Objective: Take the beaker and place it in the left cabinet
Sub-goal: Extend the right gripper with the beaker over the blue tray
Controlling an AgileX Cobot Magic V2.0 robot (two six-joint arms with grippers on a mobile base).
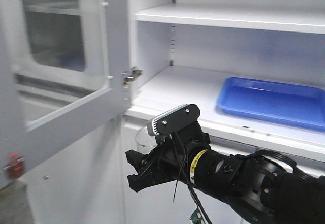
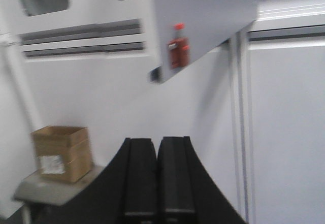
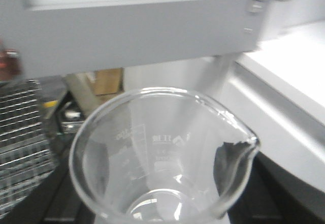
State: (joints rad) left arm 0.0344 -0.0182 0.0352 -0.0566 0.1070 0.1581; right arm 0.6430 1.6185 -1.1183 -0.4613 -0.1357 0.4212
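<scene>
The beaker (image 3: 162, 153) is a clear glass cylinder with a flared rim and spout, and it fills the right wrist view. My right gripper (image 3: 162, 188) is shut on it, with dark fingers showing at both sides through the glass. In the front view the right gripper (image 1: 134, 170) holds the beaker (image 1: 144, 138) just below and in front of the left cabinet's lower shelf (image 1: 177, 89). The light grey left cabinet has wide flat shelves. My left gripper (image 2: 158, 145) is shut and empty, and faces a white wall.
A blue tray (image 1: 274, 102) lies on the right of the lower shelf. The cabinet's glass door (image 1: 66, 71) stands open to the left with a red tag (image 1: 14, 165) on it. A cardboard box (image 2: 61, 153) sits on a low stand. A wire rack (image 3: 20, 142) is at the left.
</scene>
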